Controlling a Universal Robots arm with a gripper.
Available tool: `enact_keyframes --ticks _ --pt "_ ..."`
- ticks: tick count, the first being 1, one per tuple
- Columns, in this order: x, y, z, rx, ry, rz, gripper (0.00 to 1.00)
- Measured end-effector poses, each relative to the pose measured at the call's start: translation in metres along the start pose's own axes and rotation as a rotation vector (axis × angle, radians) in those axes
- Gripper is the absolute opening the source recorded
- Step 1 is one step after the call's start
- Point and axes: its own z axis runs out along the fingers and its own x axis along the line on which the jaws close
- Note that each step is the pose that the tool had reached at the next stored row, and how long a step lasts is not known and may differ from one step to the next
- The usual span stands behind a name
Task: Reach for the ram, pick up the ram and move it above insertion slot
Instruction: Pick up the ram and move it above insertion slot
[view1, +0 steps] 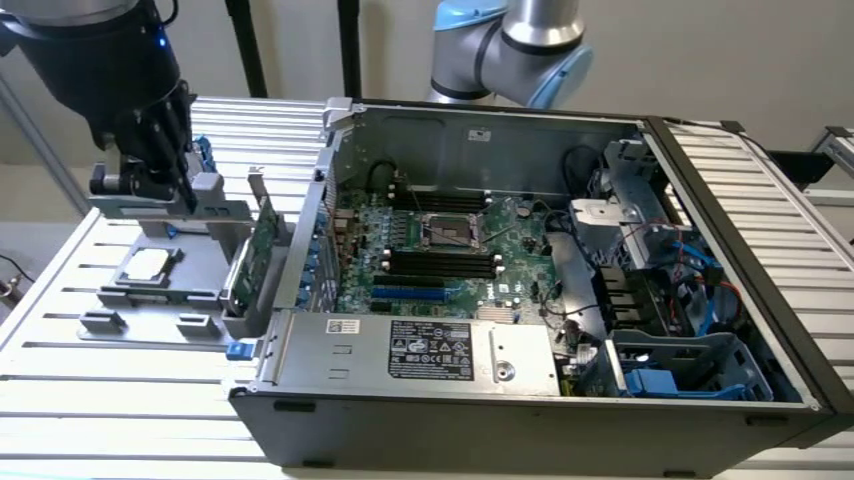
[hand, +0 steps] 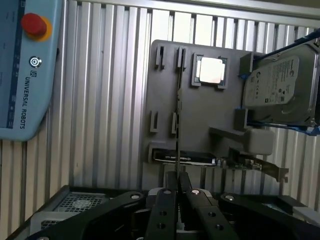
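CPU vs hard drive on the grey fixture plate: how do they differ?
Size: the CPU is a small square, while the hard drive is a much larger rectangle.
Pose: the CPU lies flat in its pocket, while the hard drive sits tilted.
Surface: the CPU's lid is plain and bright, while the hard drive carries a printed label.
Both have silvery tops and sit on the same fixture plate.

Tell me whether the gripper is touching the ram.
Touching. In the wrist view, the gripper fingers close on either side of the ram, a thin edge-on stick held above the grey holder, with no gap visible.
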Motion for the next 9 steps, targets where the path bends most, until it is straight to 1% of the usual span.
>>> enact_keyframes --ticks 3,9 --pt "0.001 -0.013 -0.0038 -0.0003 -0.0008 -0.002 0.13" --pt "0.003 -0.0402 -0.007 -0.0012 -0.0008 -0.005 0.13"
